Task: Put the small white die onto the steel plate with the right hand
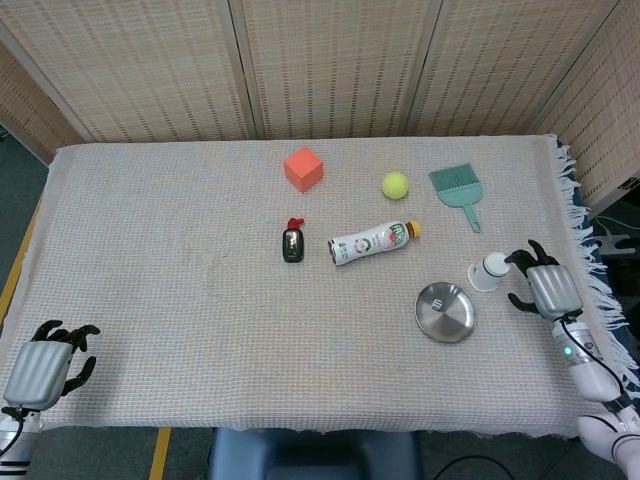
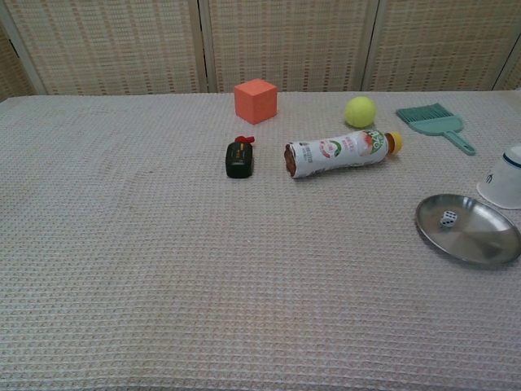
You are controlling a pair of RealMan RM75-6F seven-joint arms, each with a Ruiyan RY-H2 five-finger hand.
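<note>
While the small white die (image 2: 448,218) lies inside the steel plate (image 2: 480,241), toward the plate's 10 o'clock rim in the chest view, the right robot hand (image 1: 551,288) sits off at the plate's 3 o'clock in the head view, holding nothing, its dark fingers (image 1: 521,259) apart and loosely curved. It is just beside a white cup (image 1: 487,271) that stands upside down at the plate's 1 o'clock; whether a fingertip touches the cup cannot be told. The left robot hand (image 1: 45,366) hovers at the counter's (image 1: 180,300) 7 o'clock corner, empty, its fingers spread a little.

Elsewhere on the woven cloth, a plastic bottle (image 2: 340,151) lies on its side near the middle, its cap pointing to 3 o'clock. A small black item with a red tip (image 2: 238,158) lies at the bottle's 9 o'clock. An orange cube (image 2: 256,100) stands toward 12 o'clock, a yellow-green ball (image 2: 360,111) lies at the cube's 3 o'clock, and a teal brush (image 2: 435,122) lies further along toward 3 o'clock, well apart from the plate.
</note>
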